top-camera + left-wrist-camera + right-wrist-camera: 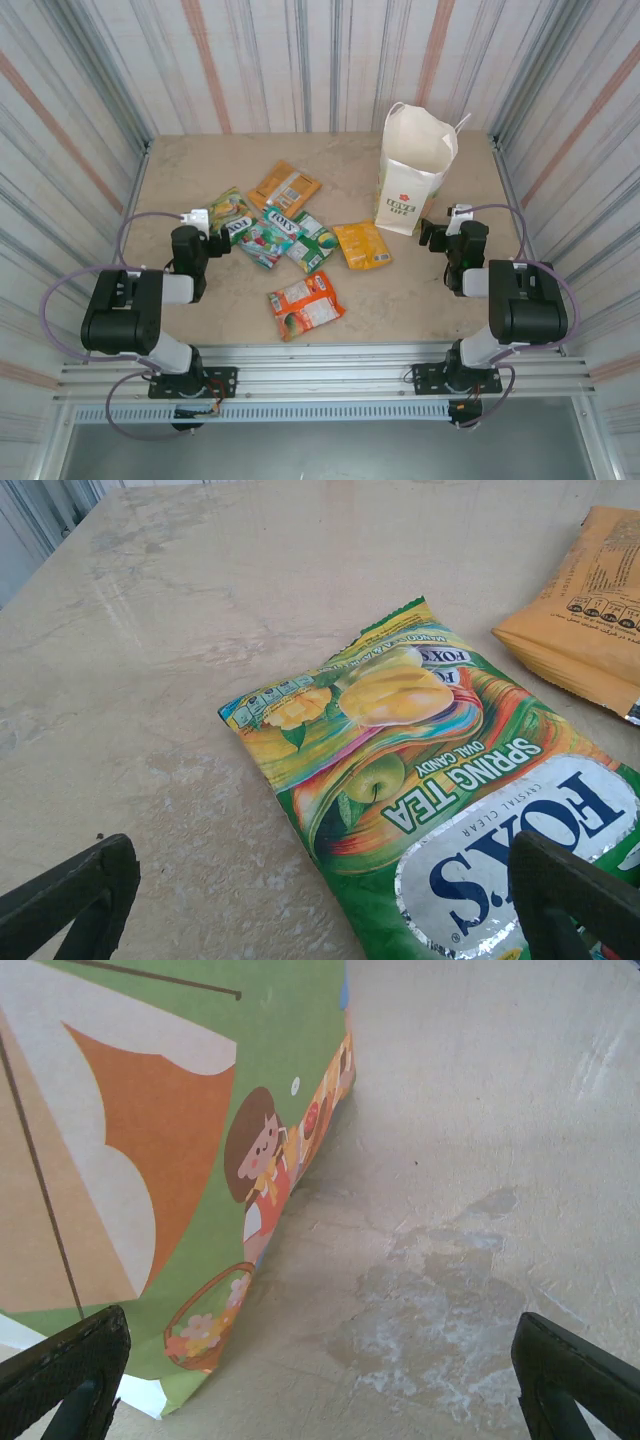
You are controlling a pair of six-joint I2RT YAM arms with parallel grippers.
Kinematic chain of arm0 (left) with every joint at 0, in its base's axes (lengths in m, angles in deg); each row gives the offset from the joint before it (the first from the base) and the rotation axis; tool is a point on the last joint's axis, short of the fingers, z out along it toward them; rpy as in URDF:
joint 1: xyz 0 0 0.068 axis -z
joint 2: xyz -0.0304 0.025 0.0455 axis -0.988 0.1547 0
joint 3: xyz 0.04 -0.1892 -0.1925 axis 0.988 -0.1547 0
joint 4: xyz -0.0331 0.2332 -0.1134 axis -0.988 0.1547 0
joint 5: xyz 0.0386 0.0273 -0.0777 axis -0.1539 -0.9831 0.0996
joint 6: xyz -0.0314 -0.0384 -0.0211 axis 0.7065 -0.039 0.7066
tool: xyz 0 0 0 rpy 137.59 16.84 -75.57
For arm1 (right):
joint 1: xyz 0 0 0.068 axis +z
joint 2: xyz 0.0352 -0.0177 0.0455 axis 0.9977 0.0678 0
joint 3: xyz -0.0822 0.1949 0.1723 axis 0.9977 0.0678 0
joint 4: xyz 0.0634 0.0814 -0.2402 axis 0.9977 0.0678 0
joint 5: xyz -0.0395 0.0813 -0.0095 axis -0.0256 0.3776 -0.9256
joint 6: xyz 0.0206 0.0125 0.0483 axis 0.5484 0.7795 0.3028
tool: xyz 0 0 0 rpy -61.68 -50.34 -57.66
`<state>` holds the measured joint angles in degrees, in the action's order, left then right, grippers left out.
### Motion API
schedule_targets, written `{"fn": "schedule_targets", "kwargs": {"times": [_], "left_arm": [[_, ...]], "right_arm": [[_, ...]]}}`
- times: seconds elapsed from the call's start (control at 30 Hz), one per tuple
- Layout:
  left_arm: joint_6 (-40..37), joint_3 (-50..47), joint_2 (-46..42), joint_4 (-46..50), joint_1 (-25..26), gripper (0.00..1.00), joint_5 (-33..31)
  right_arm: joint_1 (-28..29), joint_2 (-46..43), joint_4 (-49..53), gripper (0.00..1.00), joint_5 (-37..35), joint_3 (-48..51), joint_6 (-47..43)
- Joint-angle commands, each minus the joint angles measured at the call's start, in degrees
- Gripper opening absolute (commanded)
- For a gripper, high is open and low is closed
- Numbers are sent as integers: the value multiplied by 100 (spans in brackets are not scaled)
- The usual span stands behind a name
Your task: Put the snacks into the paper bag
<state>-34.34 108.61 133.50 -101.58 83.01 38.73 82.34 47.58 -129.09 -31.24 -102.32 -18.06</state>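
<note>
The paper bag (415, 170) stands upright at the back right, its top open. Several snacks lie flat mid-table: an orange packet (284, 186), a green and yellow FOX'S packet (231, 212), a cluster of green ones (288, 236), a yellow packet (362, 244) and a red-orange one (305, 305). My left gripper (218, 235) is open just short of the green FOX'S packet (420, 780), whose near end lies between the wide-apart fingers (70, 895). My right gripper (432, 235) is open and holds nothing, low beside the bag's printed side (150, 1160).
Corrugated metal walls (90, 120) close the table on three sides. Bare tabletop (420, 290) lies between the packets and the right arm, and also to the right of the bag (480, 1160). An orange packet (590, 610) lies beyond the green one.
</note>
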Motion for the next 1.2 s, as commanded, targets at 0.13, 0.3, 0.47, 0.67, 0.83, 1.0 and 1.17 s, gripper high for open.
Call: {"fn": "schedule_targets", "kwargs": {"times": [0.13,0.3,0.47,0.67,0.83,1.0,1.17], "left_arm": [[51,109,-38,-74,33,99,-97],[50,116,-47,-67,33,99,-99],[49,109,-39,-67,29,99,-100],[55,105,-39,-67,33,99,-96],[26,98,-135,-64,33,98,-35],[98,752,-1080,1938,178,98,-241],[911,1688,-1863,4122,597,94,-334]], "right_arm": [[61,28,60,99,-266,-121,67],[56,20,63,99,-269,-123,65],[44,36,76,99,-255,-127,65],[47,37,80,99,-252,-133,80],[45,-4,57,99,-253,-119,66],[41,-764,1399,99,-334,-506,184],[25,-1675,3534,99,-341,-1125,374]]}}
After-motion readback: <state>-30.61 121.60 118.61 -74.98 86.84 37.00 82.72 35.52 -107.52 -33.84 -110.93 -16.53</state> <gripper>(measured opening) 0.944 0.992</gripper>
